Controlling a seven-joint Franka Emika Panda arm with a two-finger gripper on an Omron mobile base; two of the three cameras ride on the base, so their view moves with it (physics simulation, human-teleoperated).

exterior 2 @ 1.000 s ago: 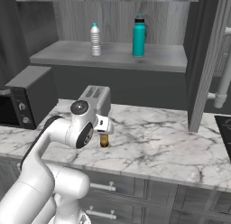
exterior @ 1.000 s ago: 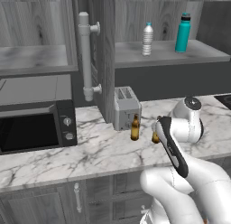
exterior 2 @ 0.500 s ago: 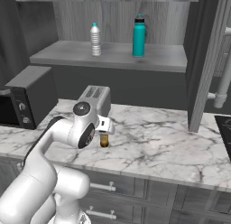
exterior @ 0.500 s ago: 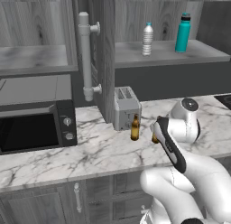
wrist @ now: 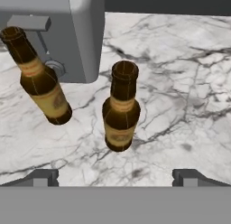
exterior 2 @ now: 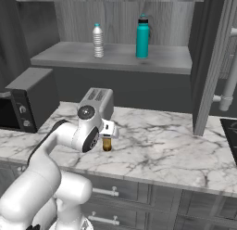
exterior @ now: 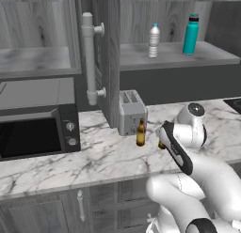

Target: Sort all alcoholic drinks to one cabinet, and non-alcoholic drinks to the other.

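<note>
Two amber beer bottles stand upright on the marble counter by the toaster. One (exterior: 140,133) (wrist: 38,78) is right in front of the toaster. The other (wrist: 121,112) (exterior 2: 107,144) sits just below and ahead of my gripper (wrist: 116,178) (exterior 2: 109,131), centred between its open fingertips (wrist: 43,178); the arm half hides this bottle (exterior: 161,144) in the left base view. The clear water bottle (exterior: 154,41) (exterior 2: 97,41) and the teal flask (exterior: 190,34) (exterior 2: 142,37) stand on the open right cabinet's shelf (exterior: 174,59). The left cabinet's shelf (exterior: 33,63) is bare.
A grey toaster (exterior: 132,112) (exterior 2: 96,101) (wrist: 58,33) stands close behind the bottles. An open cabinet door with a pale bar handle (exterior: 89,58) (exterior 2: 229,76) juts out over the counter. A black microwave (exterior: 37,131) (exterior 2: 28,94) occupies the left end.
The arm has shifted only slightly; both bottles and the shelf items stand where they were, and the jaws remain open.
</note>
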